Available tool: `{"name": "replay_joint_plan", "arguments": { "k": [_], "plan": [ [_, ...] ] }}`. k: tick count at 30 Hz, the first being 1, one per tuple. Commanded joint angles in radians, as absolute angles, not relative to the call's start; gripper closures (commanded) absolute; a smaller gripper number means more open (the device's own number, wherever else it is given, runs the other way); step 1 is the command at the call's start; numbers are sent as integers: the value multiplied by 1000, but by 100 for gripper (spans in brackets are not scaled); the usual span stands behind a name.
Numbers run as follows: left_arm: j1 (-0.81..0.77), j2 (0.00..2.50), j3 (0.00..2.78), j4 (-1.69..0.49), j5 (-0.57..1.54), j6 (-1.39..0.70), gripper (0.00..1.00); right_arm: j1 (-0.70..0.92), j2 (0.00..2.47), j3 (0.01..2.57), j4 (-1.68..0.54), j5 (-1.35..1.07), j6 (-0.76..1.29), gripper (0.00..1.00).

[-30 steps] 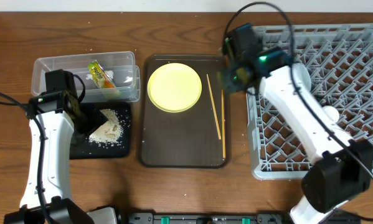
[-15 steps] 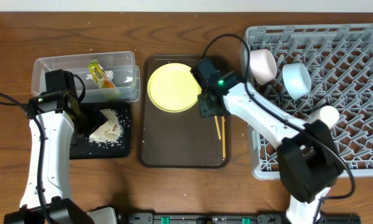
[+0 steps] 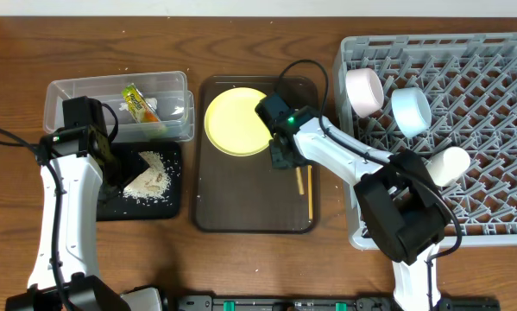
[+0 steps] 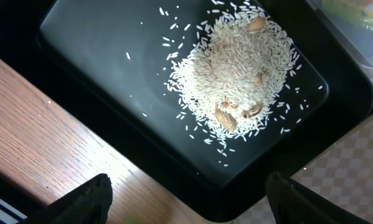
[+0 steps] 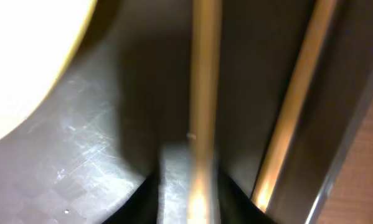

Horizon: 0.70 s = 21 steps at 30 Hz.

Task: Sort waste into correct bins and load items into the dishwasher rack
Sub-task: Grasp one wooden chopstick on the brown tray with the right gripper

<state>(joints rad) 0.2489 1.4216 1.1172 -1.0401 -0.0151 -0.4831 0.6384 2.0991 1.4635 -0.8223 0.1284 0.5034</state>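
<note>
Straddling one chopstick [image 5: 202, 93] up close, right gripper [image 5: 192, 193] covers it overhead

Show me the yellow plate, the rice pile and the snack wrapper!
yellow plate [image 3: 234, 121]: overhead view, middle of its flat face.
rice pile [image 4: 233, 74]: left wrist view, centre of the heap.
snack wrapper [image 3: 140, 105]: overhead view, middle of its crumpled body.

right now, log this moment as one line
right tool: low over chopsticks on brown tray, grip unclear | left tool: open above food scraps in black tray | yellow plate: not racked
</note>
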Motion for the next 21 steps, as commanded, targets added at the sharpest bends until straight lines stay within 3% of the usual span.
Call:
{"name": "replay_joint_plan", "arguments": {
  "k": [1,5,12,21],
  "plan": [
    [254,1420,1116,-1042,-35,-495,18,649,2134,1456,-834,117,527,86],
    [254,1420,1116,-1041,-35,-495,18,649,2134,1457,-842,71,527,99],
    [254,1420,1116,-1042,-35,-495,18,626,2073,1490,-922,55,510,99],
    [254,1420,1116,-1039,-35,-495,18,510,1797,1513,-1084,10,304,99]
  ]
}}
